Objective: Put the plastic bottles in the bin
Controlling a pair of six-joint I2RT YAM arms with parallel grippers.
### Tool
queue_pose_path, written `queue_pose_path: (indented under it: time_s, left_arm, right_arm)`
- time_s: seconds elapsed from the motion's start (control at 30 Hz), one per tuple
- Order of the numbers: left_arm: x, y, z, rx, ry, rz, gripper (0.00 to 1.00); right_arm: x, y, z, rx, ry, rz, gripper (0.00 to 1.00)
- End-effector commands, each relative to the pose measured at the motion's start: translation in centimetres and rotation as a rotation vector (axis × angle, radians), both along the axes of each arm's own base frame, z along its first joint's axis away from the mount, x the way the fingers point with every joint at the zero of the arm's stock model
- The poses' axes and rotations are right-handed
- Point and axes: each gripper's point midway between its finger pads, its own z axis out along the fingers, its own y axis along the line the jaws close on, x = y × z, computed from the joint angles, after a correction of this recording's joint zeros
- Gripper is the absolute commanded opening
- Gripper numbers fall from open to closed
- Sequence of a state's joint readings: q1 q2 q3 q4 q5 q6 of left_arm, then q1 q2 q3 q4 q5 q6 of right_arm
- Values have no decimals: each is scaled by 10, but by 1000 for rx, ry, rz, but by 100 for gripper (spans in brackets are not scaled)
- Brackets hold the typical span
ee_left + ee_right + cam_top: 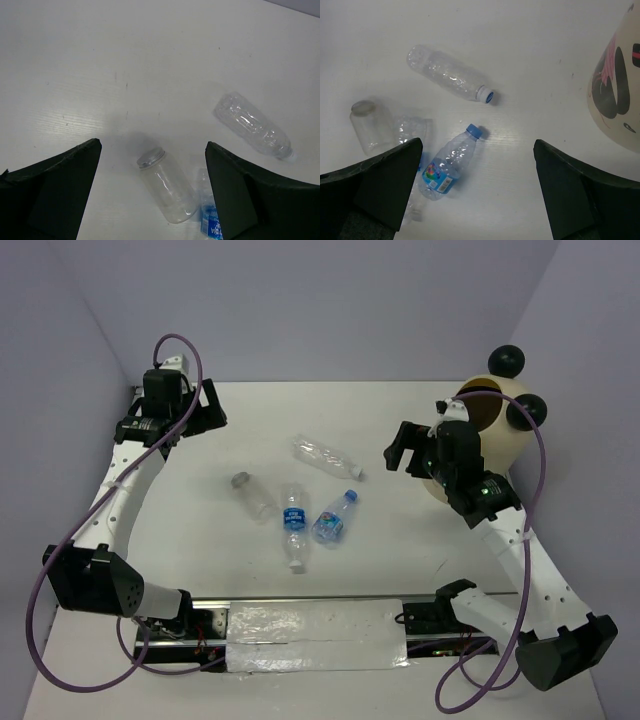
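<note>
Lying on their sides mid-table [300,405] are all four plastic bottles, none in the bin [505,440]. Grey-capped bottle [254,496] is leftmost, unlabelled, cap to the far left. Just right of it is the blue-label bottle [293,525], neck pointing near; in the left wrist view the two look to be touching or nearly so, can't tell which. Blue-capped bottle [335,518] is next on the right, colourful label, cap toward the far right, close to the blue-label bottle but whether they touch can't be told. Far clear bottle [325,456] lies apart from the other three on the far side, crinkled, no label, cap end to the right. Bin stands at the far right edge, cream, two black ball ears [506,360], dark round opening [482,406] facing up and left; its side with black and pink markings fills the right edge of the right wrist view. Left gripper [152,145] is at the far left, up off the table, fingers spread wide, holding nothing, grey-capped bottle seen between them below. Right gripper [478,144] is raised just left of the bin, fingers spread wide, empty, blue-capped bottle below between them. Neither gripper touches any bottle.
</note>
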State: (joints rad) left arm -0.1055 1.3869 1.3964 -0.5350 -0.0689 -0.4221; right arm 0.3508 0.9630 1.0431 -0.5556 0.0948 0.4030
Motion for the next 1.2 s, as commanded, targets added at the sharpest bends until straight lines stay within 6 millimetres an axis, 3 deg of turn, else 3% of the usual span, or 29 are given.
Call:
queue_pose_path:
  time_s: [0.0,0.27,0.33,0.4,0.47,0.53,0.63,0.67,0.77,0.83,0.93,1.17]
  left_arm:
    - [3,-3,26,-19,-62,-7,99]
    - [3,-3,28,-12,-67,-13,100]
    - [4,-3,25,-11,-60,-10,99]
    - [4,-2,23,-10,-51,-4,100]
    - [1,0,21,-11,-31,11,99]
    - [-1,6,15,0,-1,53,99]
    - [-8,9,-2,-6,89,88,99]
    - [-16,8,-12,-11,139,95,99]
    - [-35,8,-45,-62,283,180,99]
    - [-50,-1,-64,-123,368,211,98]
    - [-64,-21,-69,-187,373,196,99]
    - [-77,-54,-87,-418,490,276,99]
  right_arm:
    - [-2,-5,5,-13,-21,-20,100]
    - [8,-11,5,-33,17,-83,100]
    - [13,-8,-14,-57,113,-83,100]
    - [16,1,-17,-54,139,-37,100]
    - [14,24,-15,5,107,82,100]
    - [6,38,-3,43,40,160,100]
    - [7,47,0,-14,27,174,100]
    - [8,40,-5,-68,46,131,100]
    - [10,43,-9,-125,48,128,100]
    - [9,46,-11,-120,45,138,100]
    - [8,50,-9,-101,34,146,100]
    - [8,61,-10,-107,40,174,100]
